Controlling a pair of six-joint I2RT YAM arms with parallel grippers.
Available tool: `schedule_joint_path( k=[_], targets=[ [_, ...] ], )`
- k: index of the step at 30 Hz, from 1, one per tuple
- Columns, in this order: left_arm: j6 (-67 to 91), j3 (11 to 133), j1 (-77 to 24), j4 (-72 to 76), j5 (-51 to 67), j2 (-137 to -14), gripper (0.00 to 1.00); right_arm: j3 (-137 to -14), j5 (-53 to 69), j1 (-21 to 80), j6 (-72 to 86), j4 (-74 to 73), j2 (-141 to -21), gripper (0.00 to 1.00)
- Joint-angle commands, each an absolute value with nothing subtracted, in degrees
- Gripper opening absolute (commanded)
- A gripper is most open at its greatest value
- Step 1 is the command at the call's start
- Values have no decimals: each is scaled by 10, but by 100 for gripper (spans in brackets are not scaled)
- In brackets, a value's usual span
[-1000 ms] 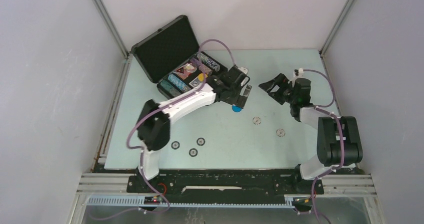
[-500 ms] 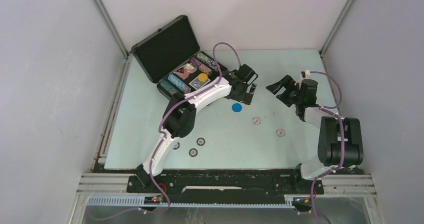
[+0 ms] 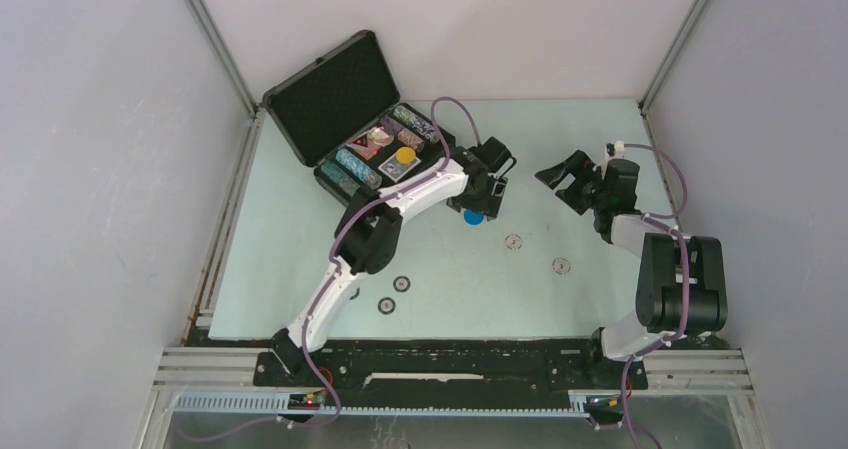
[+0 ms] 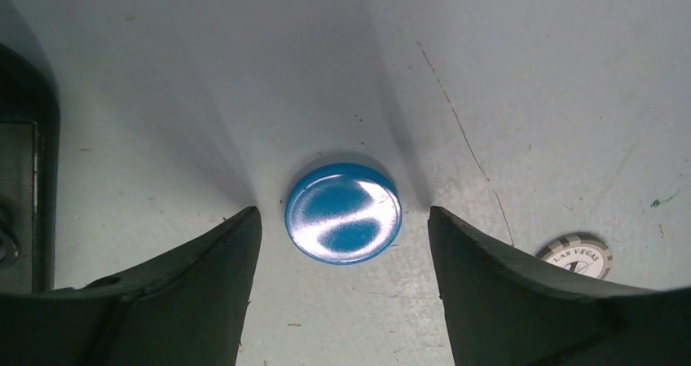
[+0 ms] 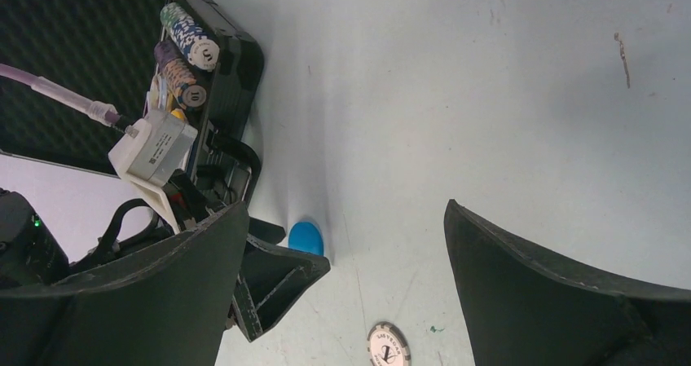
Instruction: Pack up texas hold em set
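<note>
The set's black case (image 3: 330, 94) stands open at the back left, with patterned chip rows (image 3: 352, 166) and a yellow-orange disc (image 3: 405, 155) in its base. A blue disc (image 3: 473, 216) lies flat on the table in front of it. My left gripper (image 3: 484, 205) is low over that disc. In the left wrist view the blue disc (image 4: 343, 213) sits between the open fingers of the left gripper (image 4: 342, 219), touching neither. My right gripper (image 3: 563, 180) hangs open and empty to the right. The right wrist view shows this gripper (image 5: 346, 209) facing the blue disc (image 5: 306, 237).
Two grey chips (image 3: 514, 241) (image 3: 561, 265) lie right of centre; one grey chip (image 4: 578, 256) shows by my left gripper's right finger. Dark chips (image 3: 402, 283) (image 3: 386, 305) lie near the front left, one more half under the left arm (image 3: 351, 291). Grey walls enclose the table.
My left gripper moved slightly toward the front right, then came down around the blue disc, and its jaws have narrowed a little. The right gripper drifted slightly to the right.
</note>
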State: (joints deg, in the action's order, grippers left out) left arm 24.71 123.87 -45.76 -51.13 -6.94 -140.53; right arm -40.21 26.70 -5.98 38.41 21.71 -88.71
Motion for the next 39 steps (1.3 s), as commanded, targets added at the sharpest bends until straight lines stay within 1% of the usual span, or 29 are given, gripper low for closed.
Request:
schedule_joint_path(
  k=[1, 9, 14, 21, 28, 31, 36, 39],
  targets=[
    [257, 1282, -462, -527, -86, -1413, 79, -402, 272, -62, 384, 236, -870, 100],
    [255, 1302, -467, -548, -109, -1424, 67, -402, 272, -62, 385, 236, -870, 100],
    [250, 1315, -468, -557, -112, -1430, 62, -402, 272, -62, 385, 236, -872, 100],
    [231, 1308, -467, -557, -125, -1410, 43, -402, 273, -62, 385, 237, -873, 100],
    [204, 1272, -448, -546, -133, -1325, 42, -402, 274, -62, 385, 240, -876, 100],
    [206, 1251, -421, -542, -121, -1284, 42, -402, 274, -62, 385, 241, -876, 100],
    [207, 1181, -369, -517, -125, -1201, 43, -402, 277, -62, 387, 243, -879, 100],
    [208, 1155, -328, -514, -120, -1181, 44, -402, 278, -62, 389, 246, -880, 100]
  ],
)
